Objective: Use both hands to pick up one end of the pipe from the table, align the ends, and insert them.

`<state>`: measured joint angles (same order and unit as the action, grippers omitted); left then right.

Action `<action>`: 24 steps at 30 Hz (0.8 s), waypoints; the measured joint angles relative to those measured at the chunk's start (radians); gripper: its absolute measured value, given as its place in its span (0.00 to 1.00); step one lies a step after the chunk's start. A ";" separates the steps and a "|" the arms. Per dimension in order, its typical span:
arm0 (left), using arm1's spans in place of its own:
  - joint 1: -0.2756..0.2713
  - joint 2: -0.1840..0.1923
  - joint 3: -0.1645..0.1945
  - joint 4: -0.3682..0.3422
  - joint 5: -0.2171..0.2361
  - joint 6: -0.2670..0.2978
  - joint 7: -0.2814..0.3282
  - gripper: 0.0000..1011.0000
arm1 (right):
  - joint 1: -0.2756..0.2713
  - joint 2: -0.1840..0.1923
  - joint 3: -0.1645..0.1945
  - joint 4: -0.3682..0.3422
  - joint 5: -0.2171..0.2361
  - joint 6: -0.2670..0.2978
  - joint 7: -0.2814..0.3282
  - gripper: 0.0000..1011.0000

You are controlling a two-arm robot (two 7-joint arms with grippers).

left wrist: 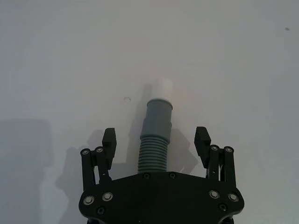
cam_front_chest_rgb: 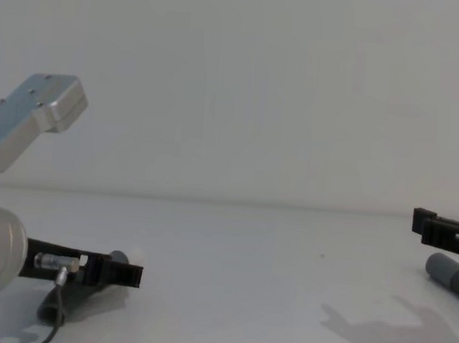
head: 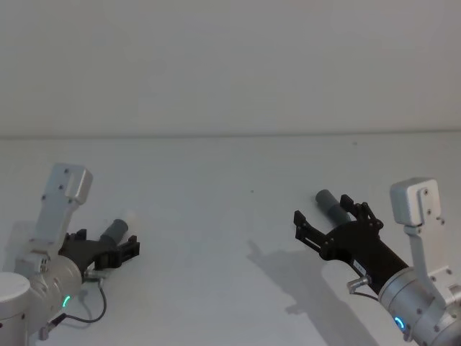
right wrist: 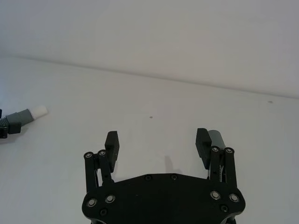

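Lying on the table (left wrist: 56, 56) toward its front left corner, the pipe (left wrist: 153, 156) has its white-tipped end (left wrist: 160, 109) between the left gripper's (left wrist: 155, 135) spread fingers, touching neither. Toward the right edge, the plain end (right wrist: 216, 138) sits just beside one finger of the right gripper (right wrist: 157, 139), whose fingers are wide apart

Left tool (head: 108, 244) by one cuff (head: 115, 231), right tool (head: 321, 209) by the other cuff (head: 324, 198) — jaws spread

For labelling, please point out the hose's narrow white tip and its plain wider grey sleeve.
narrow white tip (left wrist: 163, 87): left wrist view, its side wall.
plain wider grey sleeve (head: 325, 200): head view, its smooth side.
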<state>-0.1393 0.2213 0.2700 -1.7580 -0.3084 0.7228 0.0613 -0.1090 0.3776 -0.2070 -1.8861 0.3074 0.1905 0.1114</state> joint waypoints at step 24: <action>-0.008 -0.010 -0.006 0.019 0.006 -0.010 -0.013 0.99 | 0.000 0.000 0.000 0.000 0.000 0.000 0.000 0.99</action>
<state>-0.1476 0.2109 0.2639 -1.7392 -0.3026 0.7132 0.0480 -0.1090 0.3776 -0.2070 -1.8861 0.3074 0.1905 0.1114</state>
